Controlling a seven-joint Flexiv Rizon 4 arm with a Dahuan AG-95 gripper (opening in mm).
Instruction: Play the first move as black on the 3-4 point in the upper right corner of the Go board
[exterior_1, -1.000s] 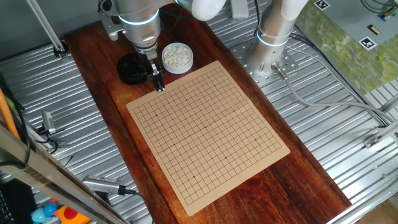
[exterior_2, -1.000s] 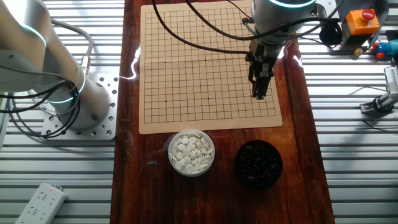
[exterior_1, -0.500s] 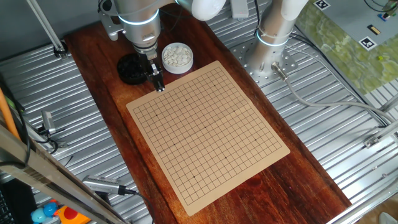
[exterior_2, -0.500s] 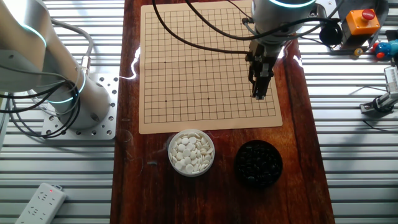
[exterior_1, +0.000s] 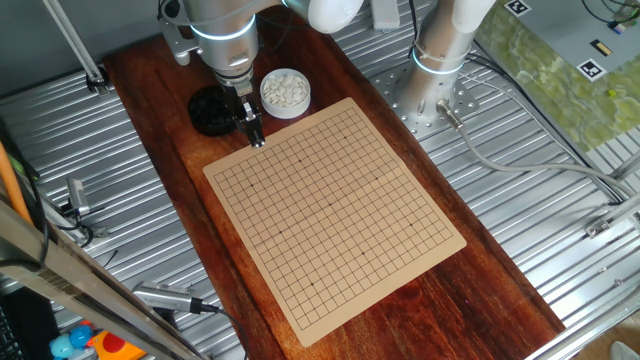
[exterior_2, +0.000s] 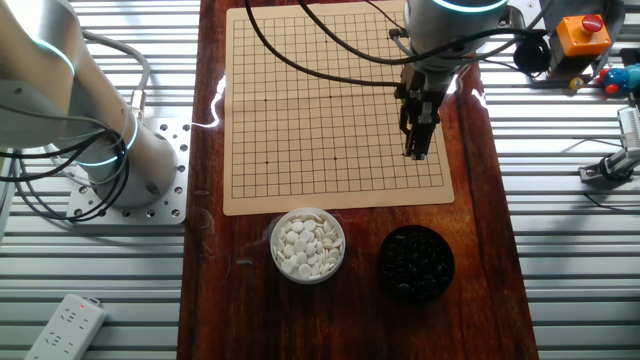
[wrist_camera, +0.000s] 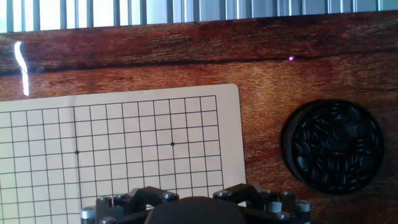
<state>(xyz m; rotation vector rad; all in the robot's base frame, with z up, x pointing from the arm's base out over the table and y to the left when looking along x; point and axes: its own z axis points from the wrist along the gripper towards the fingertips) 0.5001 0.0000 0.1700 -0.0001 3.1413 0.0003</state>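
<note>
The Go board (exterior_1: 330, 210) lies bare on the wooden table, with no stone on its grid. My gripper (exterior_1: 257, 141) stands upright with its tips well above the board's corner nearest the bowl of black stones (exterior_1: 208, 110). In the other fixed view the gripper (exterior_2: 415, 153) is over the near right corner of the board (exterior_2: 330, 100), a little beyond the bowl of black stones (exterior_2: 414, 263). Its fingers are open. No black stone sits between the tips. The hand view shows only the board corner (wrist_camera: 205, 124), the bowl of black stones (wrist_camera: 336, 147) and the gripper's fingers.
A bowl of white stones (exterior_2: 308, 245) stands left of the black bowl, just off the board's near edge. The arm's base (exterior_2: 130, 190) is bolted at the left. A red-buttoned box (exterior_2: 583, 35) sits at the far right.
</note>
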